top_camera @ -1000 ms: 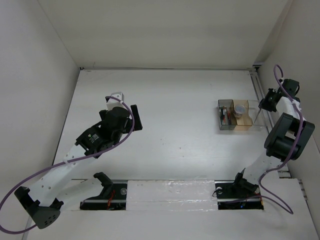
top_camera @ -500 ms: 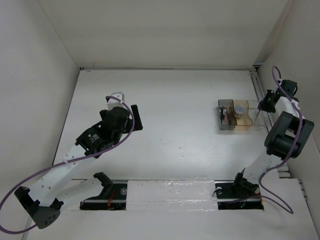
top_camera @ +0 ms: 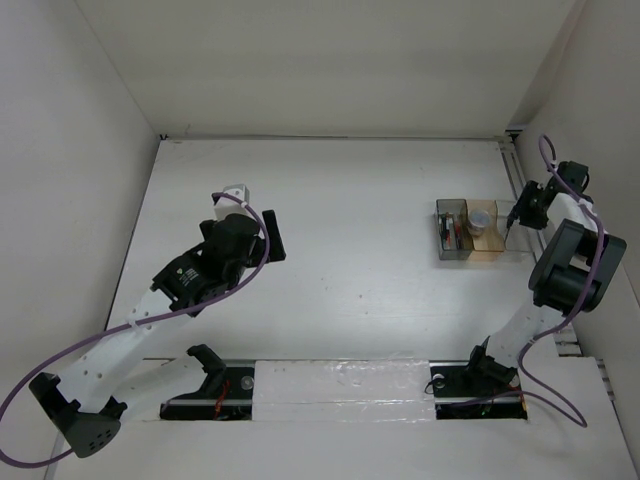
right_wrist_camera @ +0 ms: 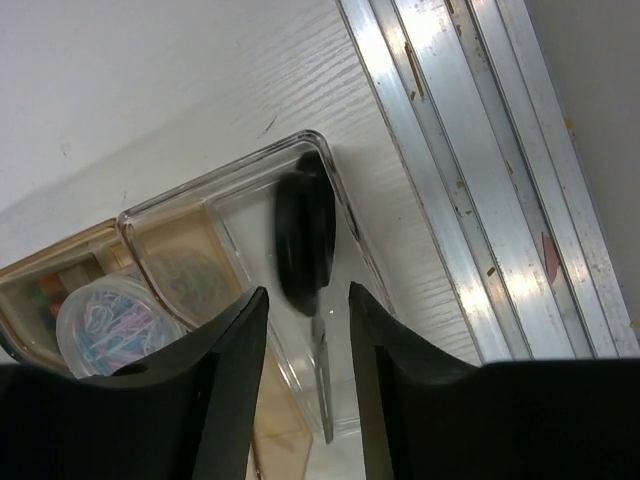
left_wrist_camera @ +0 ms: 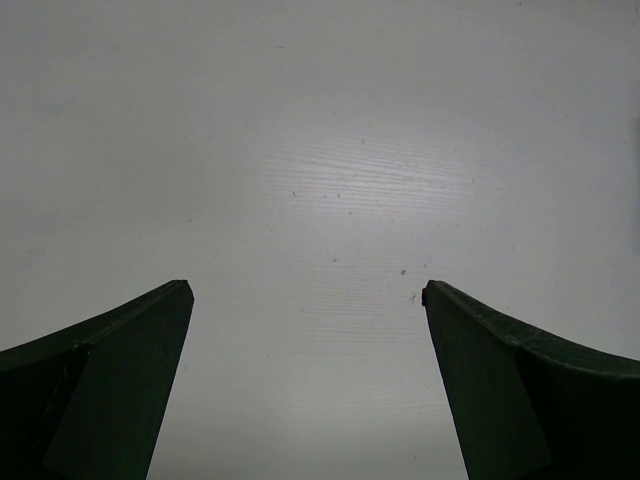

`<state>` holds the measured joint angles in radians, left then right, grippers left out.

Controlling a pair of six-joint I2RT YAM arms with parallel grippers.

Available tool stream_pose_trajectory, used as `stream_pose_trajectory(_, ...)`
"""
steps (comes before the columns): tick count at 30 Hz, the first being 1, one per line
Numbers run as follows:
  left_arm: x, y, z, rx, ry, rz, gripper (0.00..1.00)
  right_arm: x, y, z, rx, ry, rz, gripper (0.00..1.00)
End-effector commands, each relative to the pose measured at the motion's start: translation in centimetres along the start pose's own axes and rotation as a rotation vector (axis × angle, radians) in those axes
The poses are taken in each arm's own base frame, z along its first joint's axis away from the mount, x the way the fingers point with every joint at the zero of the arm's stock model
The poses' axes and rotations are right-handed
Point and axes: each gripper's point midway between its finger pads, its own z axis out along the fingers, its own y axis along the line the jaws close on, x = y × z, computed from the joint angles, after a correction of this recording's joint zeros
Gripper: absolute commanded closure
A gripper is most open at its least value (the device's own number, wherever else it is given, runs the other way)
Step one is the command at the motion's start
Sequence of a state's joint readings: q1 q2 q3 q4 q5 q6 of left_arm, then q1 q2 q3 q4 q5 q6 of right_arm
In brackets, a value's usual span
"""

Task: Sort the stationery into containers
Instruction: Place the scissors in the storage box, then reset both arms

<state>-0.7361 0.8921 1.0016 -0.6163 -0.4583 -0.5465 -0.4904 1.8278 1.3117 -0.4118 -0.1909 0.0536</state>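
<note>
Desk organizer (top_camera: 440, 250): reference item.
Scissors (right_wrist_camera: 304, 240): lay in its clear end compartment, black handle uppermost in the wrist view, outline blurred.
Right gripper (right_wrist_camera: 307, 290): hung above that compartment, fingers slightly parted, grasping nothing.
Left gripper (left_wrist_camera: 305, 290): well left of the organizer, fingers spread wide over the table (left_wrist_camera: 330, 150).

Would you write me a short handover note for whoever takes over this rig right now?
Left gripper: open over the table, holding nothing.
Right gripper: open, above the clear end compartment of the organizer.
Scissors lie in that clear compartment; pens are in the dark grey one; the round clear tub is in the tan one.
Done: the top view shows no loose stationery.
Left: probably just retract the right arm and check the pen count, which is too small to tell here.
</note>
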Motion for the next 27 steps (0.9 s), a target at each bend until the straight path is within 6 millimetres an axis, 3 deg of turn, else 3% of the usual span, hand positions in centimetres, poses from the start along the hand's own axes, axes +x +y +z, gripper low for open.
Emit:
stream_pose_trajectory(1, -0.5, -0.2, -0.1, 0.019, -0.027, -0.007, 0.0, -1.4, 0.5, -0.4, -0.018, -0.036, -0.024, 0.55)
stream_pose_trajectory(2, -0.5, -0.2, -0.1, 0.019, -0.027, -0.007, 0.0, -1.4, 0.5, -0.4, -0.018, -0.036, -0.024, 0.48)
stream_pose_trajectory(3, -0.5, -0.2, -0.1, 0.019, -0.027, -0.007, 0.0, -1.4, 0.5, -0.4, -0.018, -0.036, -0.024, 0.14)
stream_pose_trajectory(4, -0.5, -0.2, -0.1, 0.019, -0.027, -0.007, 0.0, -1.7, 0.8, -0.7, -0.028, -0.045, -0.027, 0.0)
stream_pose_trajectory(8, -0.4, -0.3, -0.2, 0.026, -0.022, -0.007, 0.0, -2.5, 1.0, -1.3, -0.03, -0.068, -0.031, 0.0)
stream_pose_trajectory(18, -0.4, -0.3, -0.2, 0.026, -0.022, 0.003, 0.0, -7.5, 3.3, -6.4, -0.087, -0.195, -0.009, 0.0)
stream_pose_trajectory(23, -0.6, 0.7, -0.1, -0.031, -0.041, -0.02, 0.0, -11.1, 4.8, -11.3, -0.072, -0.303, 0.162, 0.0)
stream_pose_trajectory(24, -1.0, 1.1, -0.2, -0.051, -0.055, -0.021, 0.0, -10.8, 5.4, -12.0, -0.071, -0.285, 0.207, 0.0)
stream_pose_trajectory(25, -1.1, 1.2, -0.2, -0.061, -0.062, -0.033, 0.0, -10.9, 6.4, -12.6, -0.087, -0.275, 0.236, 0.0)
stream_pose_trajectory(26, -1.2, 1.4, -0.2, -0.07, -0.069, -0.033, 0.0, -12.0, 8.1, -15.3, -0.134, -0.313, 0.234, 0.0)
stream_pose_trajectory(27, -1.1, 1.7, -0.2, -0.085, -0.066, -0.038, 0.0, -11.7, 9.6, -16.4, -0.168, -0.315, 0.213, 0.0)
